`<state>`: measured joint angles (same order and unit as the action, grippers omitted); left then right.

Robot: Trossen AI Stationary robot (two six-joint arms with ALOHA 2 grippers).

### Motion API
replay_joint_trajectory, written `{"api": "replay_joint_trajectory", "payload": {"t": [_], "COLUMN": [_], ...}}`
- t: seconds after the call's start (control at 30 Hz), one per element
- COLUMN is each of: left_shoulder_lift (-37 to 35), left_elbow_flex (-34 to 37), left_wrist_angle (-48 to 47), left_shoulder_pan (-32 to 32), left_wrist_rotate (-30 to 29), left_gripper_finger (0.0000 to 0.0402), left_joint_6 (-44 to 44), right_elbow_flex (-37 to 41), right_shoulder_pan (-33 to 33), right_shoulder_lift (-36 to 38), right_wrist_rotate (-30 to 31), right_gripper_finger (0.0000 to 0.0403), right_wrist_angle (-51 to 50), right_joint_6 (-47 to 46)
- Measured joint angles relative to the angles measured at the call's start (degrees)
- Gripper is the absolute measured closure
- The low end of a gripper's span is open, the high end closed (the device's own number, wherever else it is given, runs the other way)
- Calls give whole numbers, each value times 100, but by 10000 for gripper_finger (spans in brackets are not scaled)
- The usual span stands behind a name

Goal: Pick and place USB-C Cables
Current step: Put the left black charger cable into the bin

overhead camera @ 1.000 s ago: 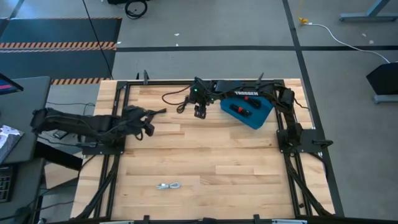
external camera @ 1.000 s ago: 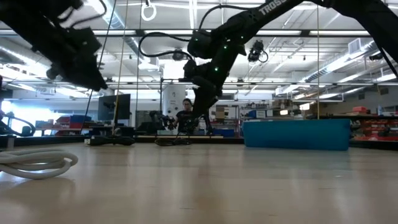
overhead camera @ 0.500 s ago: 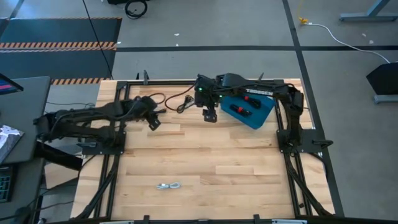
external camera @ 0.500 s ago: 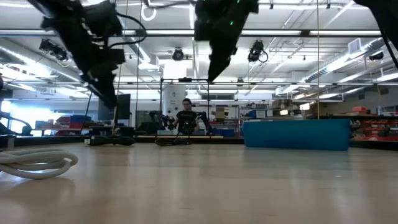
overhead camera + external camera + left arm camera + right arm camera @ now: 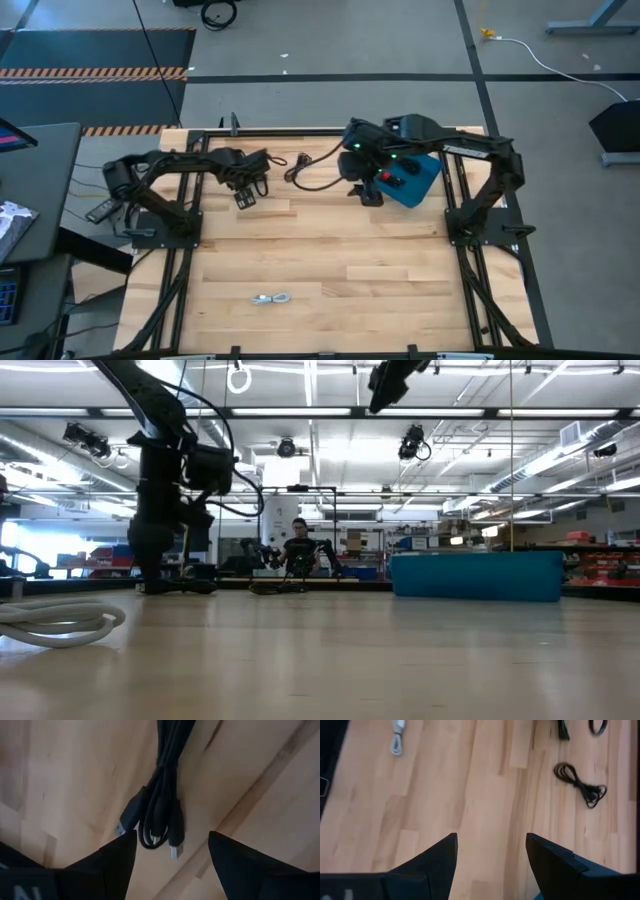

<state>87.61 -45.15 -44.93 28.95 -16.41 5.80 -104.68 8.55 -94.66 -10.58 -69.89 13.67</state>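
In the left wrist view a black coiled USB-C cable [image 5: 159, 815] lies flat on the wood. My left gripper [image 5: 172, 837] is open, with one finger on either side of the cable's plug end and touching nothing; it hangs near the table's far left [image 5: 245, 196]. My right gripper [image 5: 368, 192] is open [image 5: 490, 840] and empty, high beside the blue tray [image 5: 425, 180]. A white-grey cable [image 5: 272, 298] lies near the near edge. More black cables [image 5: 580, 782] lie by the far edge. Black pieces with red bands [image 5: 385, 178] lie in the tray.
The blue tray [image 5: 475, 575] sits at the table's far right. Black arm wiring [image 5: 300, 165] trails along the far edge between the arms. The middle of the wooden table [image 5: 330, 250] is bare. A person [image 5: 300, 545] sits in the room beyond the table.
My left gripper has come down toward the table and a little toward the far edge, and now hangs over the black cable. My right gripper has risen and moved right, toward the blue tray. No cable has moved.
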Motion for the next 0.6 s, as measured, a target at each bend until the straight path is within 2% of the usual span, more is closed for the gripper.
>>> {"api": "replay_joint_trajectory", "payload": {"t": [0.27,0.47,0.6], "left_shoulder_lift": [63,65,65], "left_elbow_flex": [-179,-168,-140], "left_wrist_angle": [579,673,750], "left_shoulder_pan": [4,134,345], "left_wrist_rotate": [-184,-306,27], "left_gripper_finger": [145,145,146], "left_joint_6": [529,810,835], "right_elbow_flex": [0,86,225], "right_shoulder_pan": [-64,-65,-61], "right_shoulder_lift": [216,201,193], "right_wrist_rotate": [165,174,174], "right_gripper_finger": [162,162,162], "right_wrist_angle": [-18,-56,-61], "right_joint_6": [1,4,2]}}
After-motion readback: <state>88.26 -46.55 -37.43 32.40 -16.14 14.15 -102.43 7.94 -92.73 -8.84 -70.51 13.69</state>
